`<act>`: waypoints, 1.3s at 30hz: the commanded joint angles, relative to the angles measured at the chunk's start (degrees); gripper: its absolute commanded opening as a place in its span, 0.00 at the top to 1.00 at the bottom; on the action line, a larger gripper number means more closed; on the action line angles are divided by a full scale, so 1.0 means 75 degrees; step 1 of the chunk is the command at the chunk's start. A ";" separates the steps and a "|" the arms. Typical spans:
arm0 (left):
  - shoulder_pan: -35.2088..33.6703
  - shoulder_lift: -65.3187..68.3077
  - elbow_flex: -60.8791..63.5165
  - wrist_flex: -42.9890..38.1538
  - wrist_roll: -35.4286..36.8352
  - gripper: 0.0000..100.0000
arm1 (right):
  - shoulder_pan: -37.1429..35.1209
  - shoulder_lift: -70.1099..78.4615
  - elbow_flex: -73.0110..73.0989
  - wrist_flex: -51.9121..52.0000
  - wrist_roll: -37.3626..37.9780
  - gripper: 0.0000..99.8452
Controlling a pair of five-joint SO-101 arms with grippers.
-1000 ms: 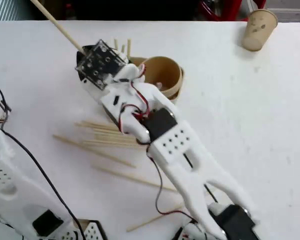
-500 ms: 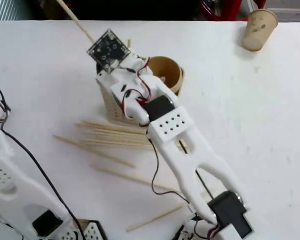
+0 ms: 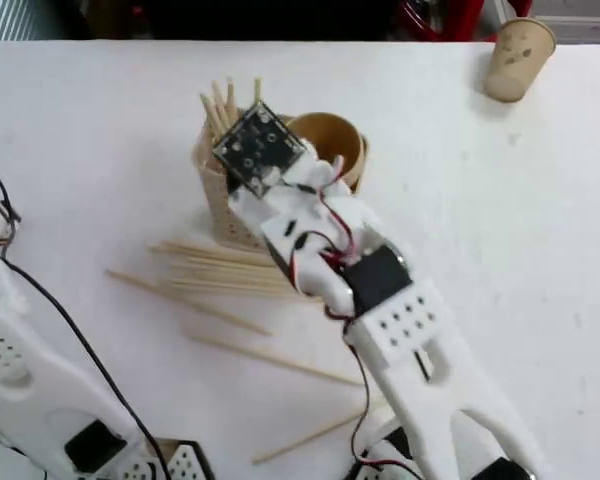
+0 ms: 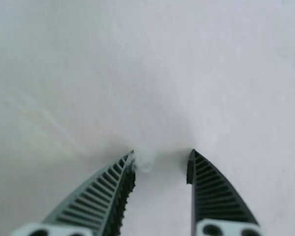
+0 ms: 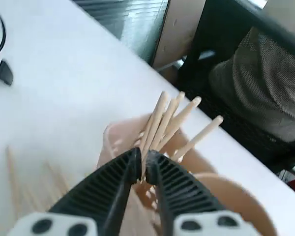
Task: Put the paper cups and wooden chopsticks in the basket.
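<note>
A pale woven basket (image 3: 225,205) stands mid-table with several wooden chopsticks (image 3: 220,100) upright in it and a paper cup (image 3: 330,140) beside them. My right arm's wrist (image 3: 260,150) hangs directly above the basket. In the right wrist view my right gripper (image 5: 143,164) is shut on one chopstick (image 5: 155,125) of the upright bundle, above the basket (image 5: 113,142). A second paper cup (image 3: 518,58) stands at the far right edge. Several loose chopsticks (image 3: 220,270) lie on the table near the basket. My left gripper (image 4: 161,157) is open over bare white table.
My left arm's base (image 3: 20,400) and its black cables (image 3: 0,215) sit at the near left. A lone chopstick (image 3: 310,435) lies by the right arm's base. A dark chair (image 5: 255,93) stands beyond the table's far edge.
The right arm has swung the long chopstick from pointing out over the far left edge to standing upright in the basket, and the wrist has moved right and nearer.
</note>
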 commanded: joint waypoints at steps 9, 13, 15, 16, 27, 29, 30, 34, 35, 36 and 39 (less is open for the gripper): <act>-0.0111 0.0346 -0.0094 -0.0316 -0.0082 0.82 | -0.1518 0.1635 0.0961 0.4823 0.2708 0.86; -0.0135 0.0358 -0.0117 -0.0281 -0.0082 0.82 | -0.1588 0.2327 0.2192 0.3382 0.2895 0.86; -0.0158 0.0358 -0.0129 -0.0305 -0.0082 0.82 | -0.1612 0.2362 0.2602 0.2866 0.2907 0.86; -0.0158 0.0358 -0.0129 -0.0316 -0.0082 0.82 | -0.1635 0.2362 0.2731 0.2749 0.2907 0.86; -0.0147 0.0358 -0.0129 -0.0316 -0.0082 0.82 | -0.2022 0.2456 0.3727 0.2667 0.2860 0.86; -0.0147 0.0358 -0.0117 -0.0316 -0.0082 0.82 | -0.2010 0.2456 0.3845 0.2526 0.2848 0.86; -0.0135 0.0358 -0.0105 -0.0316 -0.0082 0.82 | -0.2010 0.2456 0.3903 0.2456 0.2848 0.87; -0.0135 0.0358 -0.0105 -0.0305 -0.0082 0.82 | -0.2010 0.2456 0.3962 0.2233 0.2614 0.99; -0.0135 0.0358 -0.0105 -0.0305 -0.0082 0.82 | -0.2010 0.2456 0.3950 0.2198 0.2497 0.97; -0.0135 0.0358 -0.0105 -0.0305 -0.0082 0.82 | -0.2010 0.2409 0.3938 0.2186 0.2391 0.98; -0.0135 0.0358 -0.0129 -0.0305 -0.0082 0.82 | -0.2034 0.2163 0.3751 0.2233 0.2086 0.98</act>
